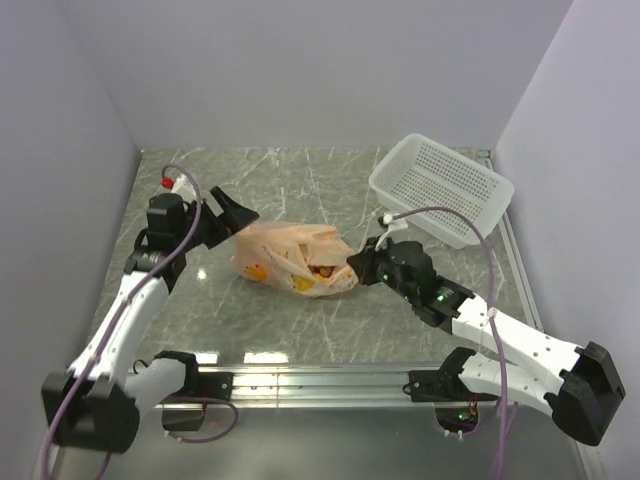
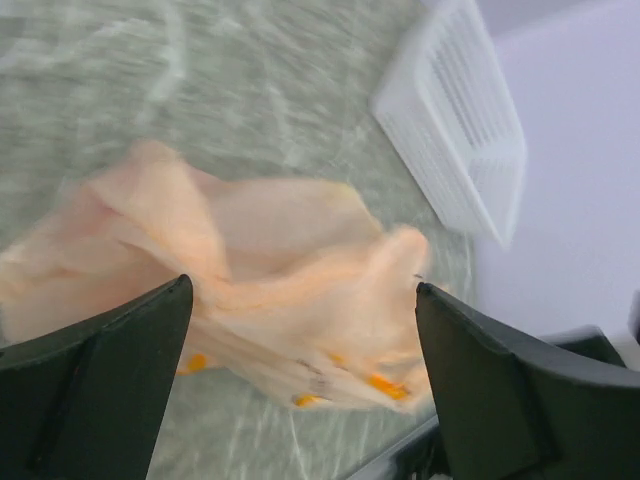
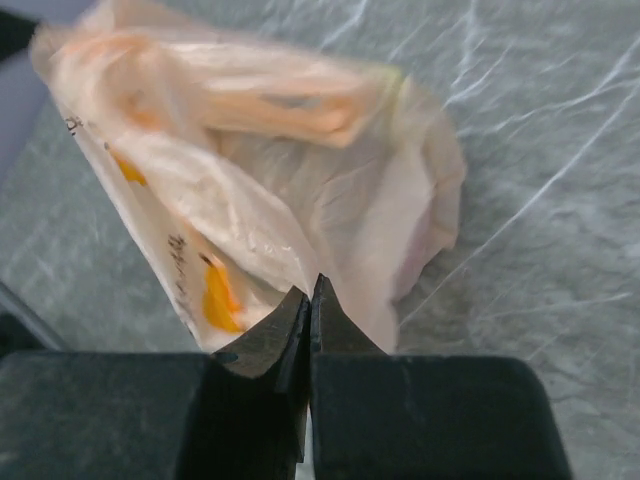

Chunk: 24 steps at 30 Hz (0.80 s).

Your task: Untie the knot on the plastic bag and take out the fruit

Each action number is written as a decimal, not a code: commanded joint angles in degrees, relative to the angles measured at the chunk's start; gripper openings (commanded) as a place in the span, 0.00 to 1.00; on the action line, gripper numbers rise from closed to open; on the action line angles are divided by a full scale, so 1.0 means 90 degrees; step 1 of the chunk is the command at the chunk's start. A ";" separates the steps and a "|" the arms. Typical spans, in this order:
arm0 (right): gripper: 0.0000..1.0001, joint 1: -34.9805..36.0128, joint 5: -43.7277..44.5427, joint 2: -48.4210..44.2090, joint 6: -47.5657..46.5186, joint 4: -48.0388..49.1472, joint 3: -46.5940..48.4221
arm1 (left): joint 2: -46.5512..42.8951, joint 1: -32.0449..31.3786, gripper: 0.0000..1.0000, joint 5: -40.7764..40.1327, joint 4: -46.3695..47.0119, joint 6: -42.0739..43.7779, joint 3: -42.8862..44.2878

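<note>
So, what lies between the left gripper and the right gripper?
The plastic bag fills that stretch, from left gripper to right gripper; the top external view shows it.

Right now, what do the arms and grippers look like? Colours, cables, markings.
The two match: white links, black joints and bases on the left arm and right arm. The left gripper and right gripper each have two black wedge-shaped fingers. A purple cable loops along each arm. Small green lights show on the right arm, and there is a red cap by the left wrist. No lettering is readable.
</note>
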 commanded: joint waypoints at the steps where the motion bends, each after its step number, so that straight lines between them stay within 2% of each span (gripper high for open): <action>1: 0.00 0.0434 0.0443 0.0077 -0.0240 0.0539 -0.0078 | -0.1142 -0.0946 0.99 -0.1264 -0.0515 0.0309 0.0065; 2: 0.00 0.0512 0.0473 0.0097 -0.0221 0.0568 -0.0137 | -0.1242 -0.1558 0.99 -0.1668 -0.0632 0.0201 0.0046; 6: 0.00 0.0902 0.0950 0.0126 -0.0289 0.0705 -0.0196 | -0.1029 -0.2685 0.99 -0.3126 -0.0905 -0.0161 0.0055; 7: 0.00 0.0961 0.1164 0.0136 -0.0279 0.0686 -0.0176 | -0.0602 -0.2871 0.99 -0.3282 -0.0993 -0.0142 0.0172; 11: 0.00 0.1059 0.1722 -0.0049 -0.0055 0.0598 -0.0254 | 0.0542 -0.4265 0.99 -0.5007 -0.1511 -0.0025 0.1176; 16: 0.00 0.1069 0.2299 -0.0742 0.0481 0.0481 -0.0693 | 0.1471 -0.4572 0.98 -0.5480 -0.1415 -0.0453 0.1355; 21: 0.00 0.1059 0.2941 -0.1249 0.1213 -0.0191 -0.1025 | 0.1424 -0.4582 0.93 -0.6232 -0.1345 -0.1408 0.0370; 24: 0.00 0.1050 0.3333 -0.1668 0.1917 -0.0806 -0.1299 | 0.1005 -0.4553 0.89 -0.6438 -0.1219 -0.2014 -0.0421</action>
